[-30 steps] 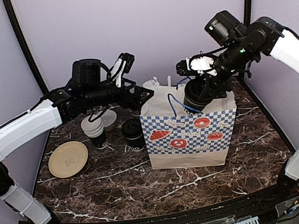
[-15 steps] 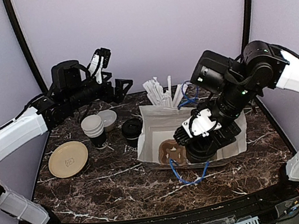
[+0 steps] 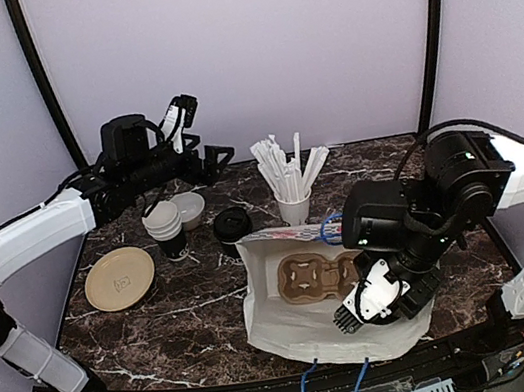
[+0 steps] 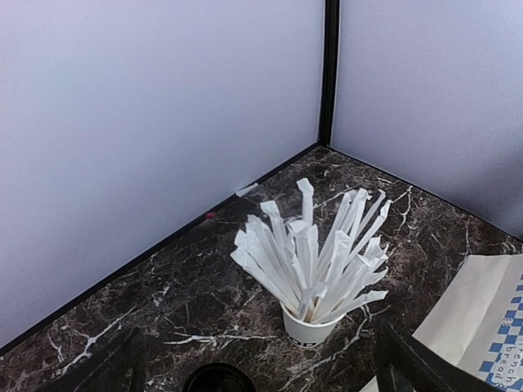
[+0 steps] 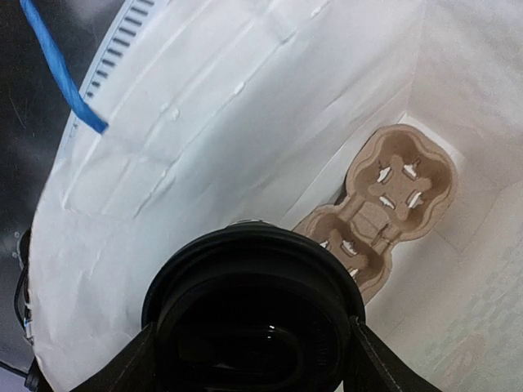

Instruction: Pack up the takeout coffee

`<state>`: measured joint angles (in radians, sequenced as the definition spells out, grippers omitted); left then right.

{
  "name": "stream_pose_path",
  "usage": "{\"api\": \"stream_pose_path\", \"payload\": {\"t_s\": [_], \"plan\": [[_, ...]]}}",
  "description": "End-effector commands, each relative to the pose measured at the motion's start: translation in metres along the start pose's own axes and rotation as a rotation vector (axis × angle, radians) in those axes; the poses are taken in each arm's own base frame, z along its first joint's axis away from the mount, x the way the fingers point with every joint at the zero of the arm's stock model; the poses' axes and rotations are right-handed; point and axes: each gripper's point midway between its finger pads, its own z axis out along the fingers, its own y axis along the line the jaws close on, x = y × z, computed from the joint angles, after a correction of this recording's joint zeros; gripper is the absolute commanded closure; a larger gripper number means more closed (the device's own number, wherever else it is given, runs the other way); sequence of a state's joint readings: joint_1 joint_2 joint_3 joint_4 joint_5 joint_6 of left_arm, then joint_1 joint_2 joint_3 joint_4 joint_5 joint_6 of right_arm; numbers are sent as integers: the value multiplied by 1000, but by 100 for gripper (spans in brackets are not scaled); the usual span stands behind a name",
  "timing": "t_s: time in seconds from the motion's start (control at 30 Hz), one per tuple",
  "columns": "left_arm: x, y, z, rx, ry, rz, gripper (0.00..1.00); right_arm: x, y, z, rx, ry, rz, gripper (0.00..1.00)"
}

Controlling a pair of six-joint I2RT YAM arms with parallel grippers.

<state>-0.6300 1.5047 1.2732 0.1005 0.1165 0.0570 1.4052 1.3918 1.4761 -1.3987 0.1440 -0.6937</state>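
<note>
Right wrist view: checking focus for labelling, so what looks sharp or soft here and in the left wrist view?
Right wrist: the takeout coffee, close up, is dark and soft; the cup carrier deeper in the paper bag is sharper. Left wrist: the wrapped straws are crisp.

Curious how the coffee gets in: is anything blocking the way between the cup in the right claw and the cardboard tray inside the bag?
Nothing visible does. The right gripper holds the takeout coffee at the mouth of the bag. The bag's inside looks bare up to the cardboard carrier, whose nearest well the cup partly hides.
</note>
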Motion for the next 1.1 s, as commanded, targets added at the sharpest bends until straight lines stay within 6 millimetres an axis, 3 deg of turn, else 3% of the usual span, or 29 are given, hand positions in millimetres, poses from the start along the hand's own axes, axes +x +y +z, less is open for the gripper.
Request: {"api": "stream_pose_path", "payload": {"t_s": [0.0, 0.27, 0.43, 0.6, 0.73, 0.87, 1.07], "plan": [[16, -27, 9, 168, 39, -23, 1, 17, 5, 1, 48, 72, -26, 45], [47, -79, 7, 407, 93, -56, 4, 25, -49, -18, 355, 106, -35, 45], [71, -112, 13, 501, 160, -46, 5, 27, -48, -4, 399, 81, -26, 45], [82, -136, 10, 561, 192, -20, 5, 43, -38, 10, 412, 103, -15, 45], [87, -156, 4, 645, 207, -5, 5, 57, -42, 10, 484, 152, -46, 45], [82, -167, -2, 685, 196, -13, 5, 57, -52, 5, 550, 131, -17, 45], [79, -167, -3, 671, 186, -18, 5, 45, -64, 11, 583, 76, 8, 45]]}}
